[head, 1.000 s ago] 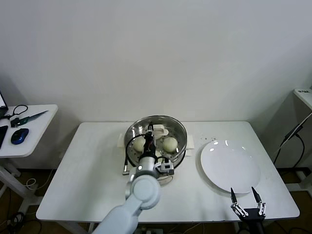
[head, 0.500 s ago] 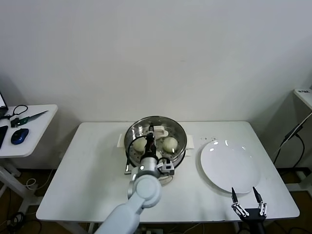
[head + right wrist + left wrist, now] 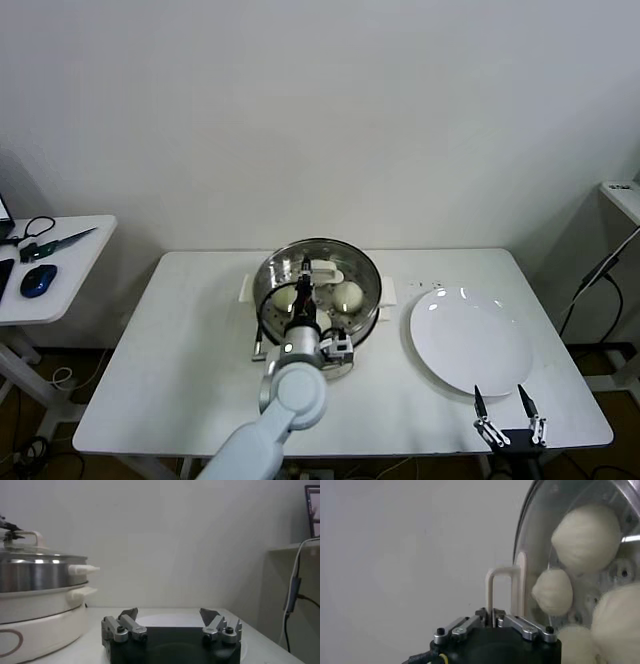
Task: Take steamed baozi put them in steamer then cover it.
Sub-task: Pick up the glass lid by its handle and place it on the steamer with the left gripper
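Observation:
The steamer stands on its cream pot at the table's middle, and the glass cover lies on top of it. Through the glass I see steamed baozi inside; the left wrist view shows several of them. My left gripper reaches over the cover from the near side. Its jaws are shut on the thin bar of the cover's cream handle, as seen at my left gripper. My right gripper waits open and empty at the table's front right edge.
An empty white plate lies right of the steamer, just beyond my right gripper. The right wrist view shows the covered steamer from the side. A side table with a mouse and cables stands at the left.
My left arm has shifted only slightly while holding the handle, and the cover stays seated on the steamer. The right arm has not moved.

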